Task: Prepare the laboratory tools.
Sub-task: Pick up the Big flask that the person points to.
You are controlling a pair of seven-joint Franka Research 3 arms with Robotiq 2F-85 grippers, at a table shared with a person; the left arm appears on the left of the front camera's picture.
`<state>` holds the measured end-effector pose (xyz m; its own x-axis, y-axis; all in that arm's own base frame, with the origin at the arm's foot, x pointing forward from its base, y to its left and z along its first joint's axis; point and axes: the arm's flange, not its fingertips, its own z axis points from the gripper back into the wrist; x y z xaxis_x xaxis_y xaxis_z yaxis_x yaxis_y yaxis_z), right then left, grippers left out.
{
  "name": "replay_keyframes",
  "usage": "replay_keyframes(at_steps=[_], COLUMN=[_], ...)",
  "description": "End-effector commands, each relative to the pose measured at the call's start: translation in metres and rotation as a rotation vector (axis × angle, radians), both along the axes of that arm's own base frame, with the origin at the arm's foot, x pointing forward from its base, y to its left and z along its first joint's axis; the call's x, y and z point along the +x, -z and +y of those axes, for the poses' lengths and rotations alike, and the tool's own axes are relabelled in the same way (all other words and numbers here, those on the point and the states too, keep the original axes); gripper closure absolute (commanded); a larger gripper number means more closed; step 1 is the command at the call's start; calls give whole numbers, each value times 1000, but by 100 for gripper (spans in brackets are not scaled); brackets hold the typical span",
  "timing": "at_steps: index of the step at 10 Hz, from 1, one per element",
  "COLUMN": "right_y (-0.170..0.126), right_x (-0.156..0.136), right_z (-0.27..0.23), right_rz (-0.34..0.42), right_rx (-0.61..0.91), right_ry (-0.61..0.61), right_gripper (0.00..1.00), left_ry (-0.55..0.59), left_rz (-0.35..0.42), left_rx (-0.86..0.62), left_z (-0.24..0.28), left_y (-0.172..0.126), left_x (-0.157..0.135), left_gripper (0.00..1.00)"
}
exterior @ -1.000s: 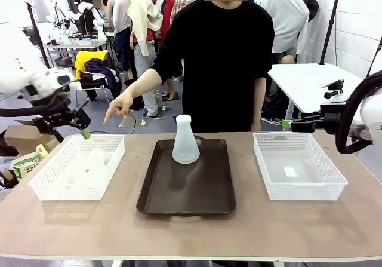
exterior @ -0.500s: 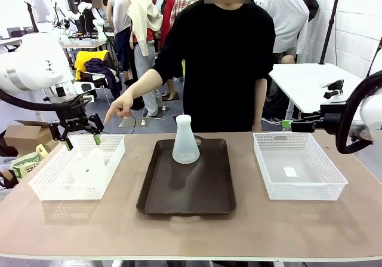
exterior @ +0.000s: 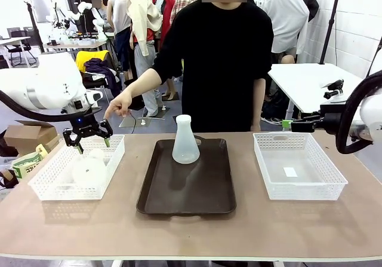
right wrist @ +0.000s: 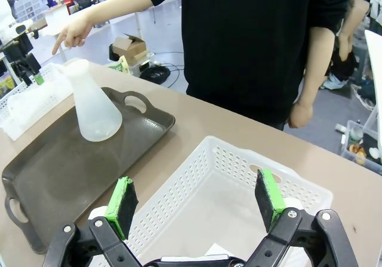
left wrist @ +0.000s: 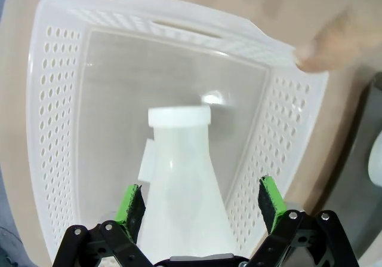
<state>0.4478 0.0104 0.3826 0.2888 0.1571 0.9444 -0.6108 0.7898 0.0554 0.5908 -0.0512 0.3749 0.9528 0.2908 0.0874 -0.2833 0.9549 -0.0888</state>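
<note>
Left gripper (left wrist: pixel 200 202) stands open over the conical flask (left wrist: pixel 179 141) in the mesh basket (left wrist: pixel 51 100). The flask is likely light, slick and tapered; grip it at the neck.

This is looking like a robotics research lab, set up in an open workroom. Two white robot arms, the left arm (exterior: pixel 42 91) at nine o'clock and the right arm (exterior: pixel 375 114) at three o'clock, are flanking a wood-coloured bench (exterior: pixel 286 225) that is carrying a frosted conical flask (exterior: pixel 185 140). Behind the person (exterior: pixel 221 58) at twelve o'clock, a white work table (exterior: pixel 304 79) is standing at two o'clock beside a black stand (exterior: pixel 330 22). A cardboard box (exterior: pixel 24 137) is sitting on the floor at nine o'clock, and other people (exterior: pixel 287 13) are standing about near a white brick wall (exterior: pixel 358 22).
</note>
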Motion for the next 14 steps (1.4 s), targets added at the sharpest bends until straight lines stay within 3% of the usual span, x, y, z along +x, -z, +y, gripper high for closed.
replay_keyframes(at_steps=[1, 5, 10, 14], right_y=[1, 1, 1, 1], right_x=[-1, -1, -1, -1], right_z=[1, 1, 1, 1], right_rz=[7, 7, 7, 7], right_rx=[5, 5, 5, 5], right_ry=[4, 4, 4, 4], right_gripper=[0, 0, 0, 0], left_ry=[-57, -58, -14, 6], left_rz=[-9, 7, 5, 30], left_rx=[103, 108, 95, 105], left_z=[-3, 1, 7, 6], left_y=[11, 35, 46, 44], left_x=[17, 33, 31, 29], left_gripper=[0, 0, 3, 77])
